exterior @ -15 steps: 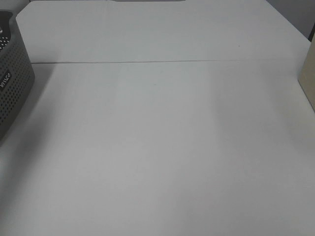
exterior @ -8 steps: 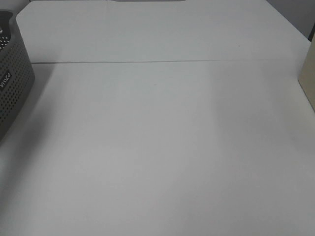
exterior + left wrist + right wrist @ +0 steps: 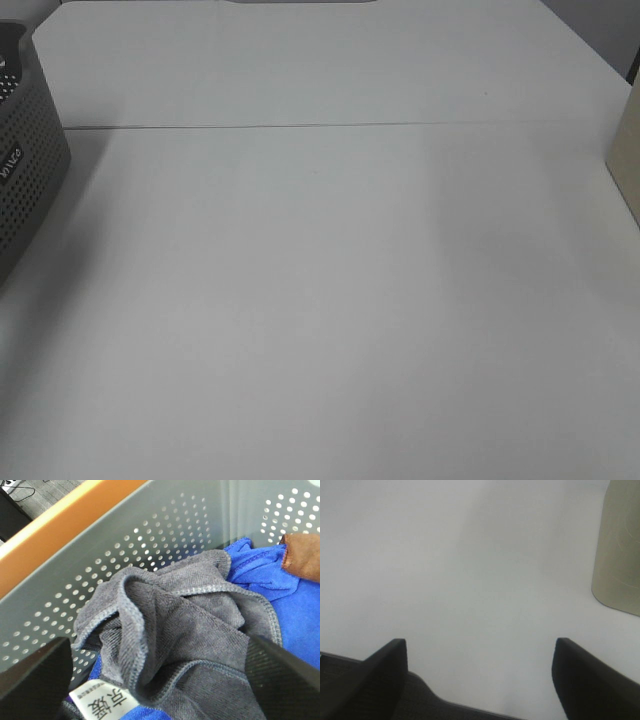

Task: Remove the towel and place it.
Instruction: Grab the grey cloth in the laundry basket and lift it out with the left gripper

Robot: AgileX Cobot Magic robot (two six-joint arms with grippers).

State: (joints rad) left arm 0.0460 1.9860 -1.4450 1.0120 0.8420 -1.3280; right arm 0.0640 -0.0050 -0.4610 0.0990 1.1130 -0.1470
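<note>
Far left in the high view, the grey perforated plastic basket (image 3: pixel 25 170) sits at the edge of the wide white table (image 3: pixel 330 300), only its rounded wall and a bit of rim in shot. A thin seam (image 3: pixel 330 126) runs across the tabletop behind it.

Inside the basket now, seen from the left wrist: the left gripper (image 3: pixel 157 645) hangs over the contents with its jaws spread wide, one black finger (image 3: pixel 35 677) on each side of the heap, holding nothing. Between those fingers lies the towel (image 3: pixel 180 630), a dark grey terry cloth with stitched hems, crumpled into folds and resting against the basket's dotted wall (image 3: pixel 150 535). I can't tell whether the fingers touch it. Under and beside it is a bright blue cloth (image 3: pixel 295 610), with a brown cloth (image 3: pixel 302 555) lying on that blue one. A white printed label (image 3: pixel 102 705) pokes out by the near finger. Beyond the wall runs an orange strip (image 3: pixel 65 525).

Over to the right side: the right gripper (image 3: pixel 480 642) hovers above bare table, jaws fully apart, nothing in them. Just off to one side stands a beige rounded container (image 3: pixel 620 550), the same one that peeks in at the right edge of the high view (image 3: pixel 628 165).
</note>
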